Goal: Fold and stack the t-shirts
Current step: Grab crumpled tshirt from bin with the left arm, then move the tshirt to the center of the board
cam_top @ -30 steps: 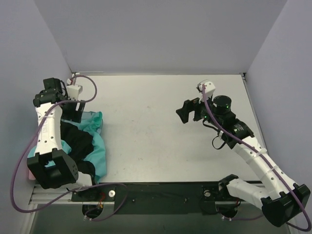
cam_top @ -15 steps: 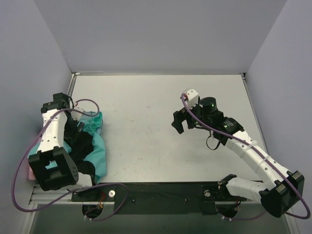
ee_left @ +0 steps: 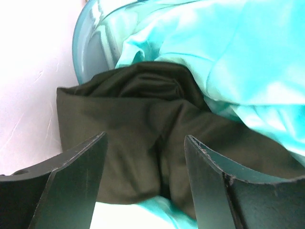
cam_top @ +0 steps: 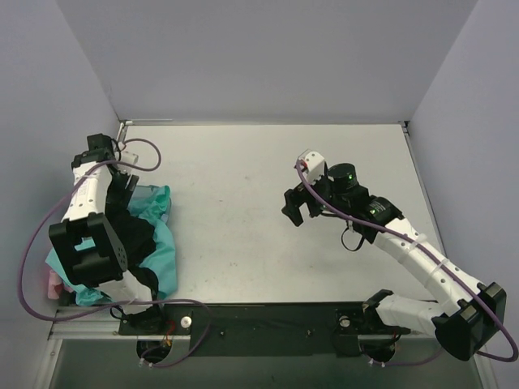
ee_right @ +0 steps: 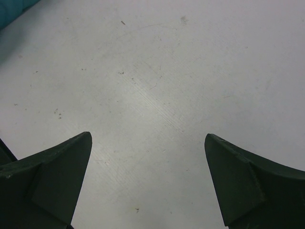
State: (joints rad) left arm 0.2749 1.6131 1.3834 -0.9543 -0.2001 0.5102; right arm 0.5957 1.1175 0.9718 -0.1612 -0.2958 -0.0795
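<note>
At the left edge of the table [cam_top: 259, 162] a translucent teal bin [ee_left: 88, 45] is seen. Within its rim a black t-shirt [ee_left: 133, 119] is bunched against crumpled teal t-shirts [ee_left: 238, 52]. A strip of pink t-shirt [cam_top: 53, 281] is glimpsed by the near left corner; whether it lies in the bin cannot be told. The left gripper [ee_left: 144, 138] is held wide just above the black cloth, with nothing pinched. The right gripper [ee_right: 147, 137] is spread fully over the tabletop, right of centre.

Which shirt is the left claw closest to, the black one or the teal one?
The black t-shirt: it sits straight ahead of the open left gripper, with the teal t-shirt bunched farther off.
</note>
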